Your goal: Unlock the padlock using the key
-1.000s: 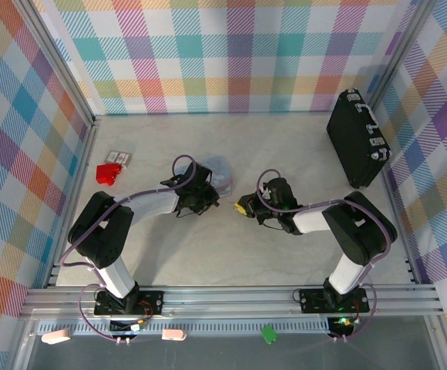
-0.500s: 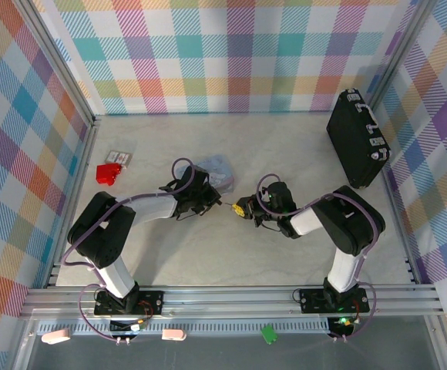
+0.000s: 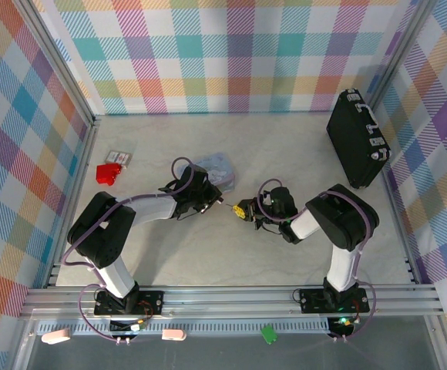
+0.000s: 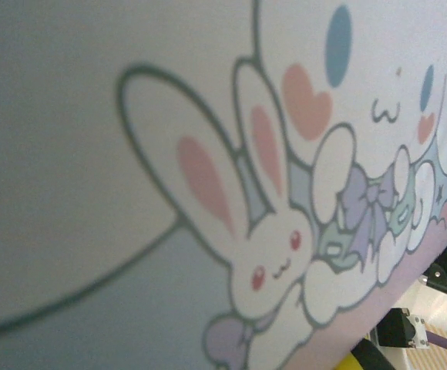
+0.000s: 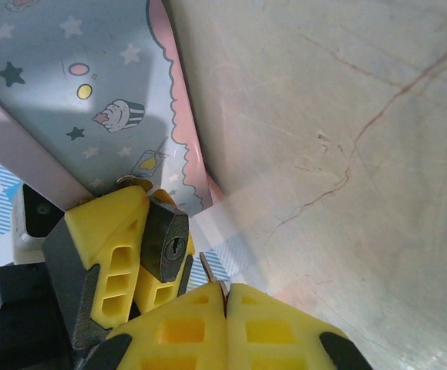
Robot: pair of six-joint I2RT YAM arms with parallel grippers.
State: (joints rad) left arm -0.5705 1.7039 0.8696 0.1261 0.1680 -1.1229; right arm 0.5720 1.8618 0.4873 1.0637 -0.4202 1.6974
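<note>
So, left end effector (image 5: 152, 250): yellow fingers nearly closed, clamped on the padlock from either side, as the right wrist view shows.
Padlock (image 5: 169, 237): small black body held off the tabletop (image 5: 347, 116) between those fingers; its keyhole face is turned toward the right wrist camera.
Right end effector (image 5: 225, 301): yellow fingers pressed fully together, pinching the key at its base.
Key (image 5: 210, 271): thin grey metal blade sticking up out of the closed fingertips; its tip is just beside the padlock's lower edge and off to the side of the keyhole. Whether it touches the body I cannot tell.
Overhead position: the right end effector (image 3: 241, 210) meets the left arm's tip near the middle of the tabletop (image 3: 285, 154), with both arms bent inward.
Pastel cartoon tin (image 3: 217, 166): lies just behind the meeting point. The left wrist view sees its bunny-printed face (image 4: 208, 193) up close, and the right wrist view shows its starred side (image 5: 77, 77).
Black case (image 3: 356, 139): stands at the far right, well apart from the arms.
Red plastic item (image 3: 109, 173): lies at the far left edge.
</note>
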